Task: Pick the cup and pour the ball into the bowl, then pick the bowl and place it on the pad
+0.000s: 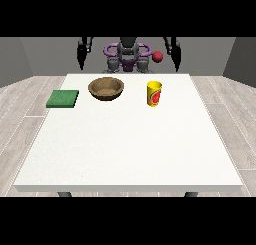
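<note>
Cup [154, 93] stands upright on the bench [125, 149], below and nearer my robot hand at the view's right [176, 64]; whether that hand is clenched I cannot tell.

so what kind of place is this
Probably a bare test room for tabletop handling: a large white table on a grey plank floor, plain grey walls, and only a bowl, cup and green pad laid out.

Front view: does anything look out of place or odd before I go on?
Yes: the red ball is not in the yellow cup. It shows beyond the table's far edge, above table height, near the hand at the view's right. The cup stands upright, and the bowl and green pad look normal.
</note>
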Tool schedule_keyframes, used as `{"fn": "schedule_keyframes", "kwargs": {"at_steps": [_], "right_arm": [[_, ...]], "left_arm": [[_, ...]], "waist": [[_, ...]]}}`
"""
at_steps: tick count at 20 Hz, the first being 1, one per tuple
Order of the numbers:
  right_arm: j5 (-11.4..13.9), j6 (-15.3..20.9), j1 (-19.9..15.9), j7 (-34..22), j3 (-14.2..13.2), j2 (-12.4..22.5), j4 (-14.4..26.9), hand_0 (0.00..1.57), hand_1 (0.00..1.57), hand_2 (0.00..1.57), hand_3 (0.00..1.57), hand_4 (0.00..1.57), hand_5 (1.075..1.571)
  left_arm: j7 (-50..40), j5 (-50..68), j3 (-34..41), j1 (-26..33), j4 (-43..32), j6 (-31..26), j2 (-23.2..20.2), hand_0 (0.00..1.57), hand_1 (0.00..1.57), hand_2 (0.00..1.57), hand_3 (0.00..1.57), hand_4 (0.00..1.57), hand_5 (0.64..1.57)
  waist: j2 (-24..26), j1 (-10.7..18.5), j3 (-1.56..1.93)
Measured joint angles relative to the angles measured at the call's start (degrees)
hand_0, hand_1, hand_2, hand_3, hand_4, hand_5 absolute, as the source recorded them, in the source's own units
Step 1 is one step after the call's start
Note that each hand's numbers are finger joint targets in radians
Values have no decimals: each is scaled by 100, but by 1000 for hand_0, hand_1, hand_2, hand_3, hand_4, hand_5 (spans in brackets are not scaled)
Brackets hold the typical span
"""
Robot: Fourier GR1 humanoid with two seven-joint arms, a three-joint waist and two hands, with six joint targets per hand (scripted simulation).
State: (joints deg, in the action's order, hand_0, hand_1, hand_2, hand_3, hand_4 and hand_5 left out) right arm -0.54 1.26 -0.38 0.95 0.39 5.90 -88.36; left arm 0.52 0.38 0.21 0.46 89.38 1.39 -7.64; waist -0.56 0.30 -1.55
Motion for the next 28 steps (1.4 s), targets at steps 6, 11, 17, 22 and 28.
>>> {"fn": "schedule_keyframes", "kwargs": {"at_steps": [6, 11, 17, 22, 28], "right_arm": [[-3, -36, -46, -348, -63, 225, -388, 0, 0, 0, 305, 1058, 1571], [-205, 346, -535, -1111, 506, -298, -1009, 0, 0, 0, 0, 783, 1571], [-86, 1847, -584, -2224, 1916, -521, -1333, 0, 0, 0, 0, 512, 1571], [331, 2372, -1624, -2811, 2364, -559, -1446, 0, 0, 0, 0, 131, 1570], [350, 2054, -2351, -2250, 1910, -373, -1333, 0, 0, 0, 0, 0, 1569]], "left_arm": [[-321, 48, 23, -84, 423, -63, -167, 0, 0, 0, 0, 0, 1535], [-1058, 842, 16, -453, 938, -65, 283, 0, 0, 0, 0, 0, 1541], [-2014, 1496, -67, -244, 1533, 0, 540, 0, 0, 0, 0, 0, 1535], [-1951, 1385, -92, -706, 1645, 68, 544, 0, 0, 0, 0, 0, 1507], [-1213, 1200, 271, -1653, 1323, -16, 319, 0, 0, 0, 0, 0, 1506]], "waist": [[1060, -30, 88], [2274, 82, 116], [2733, 264, 142], [1974, 45, 147], [399, -200, 152]]}}
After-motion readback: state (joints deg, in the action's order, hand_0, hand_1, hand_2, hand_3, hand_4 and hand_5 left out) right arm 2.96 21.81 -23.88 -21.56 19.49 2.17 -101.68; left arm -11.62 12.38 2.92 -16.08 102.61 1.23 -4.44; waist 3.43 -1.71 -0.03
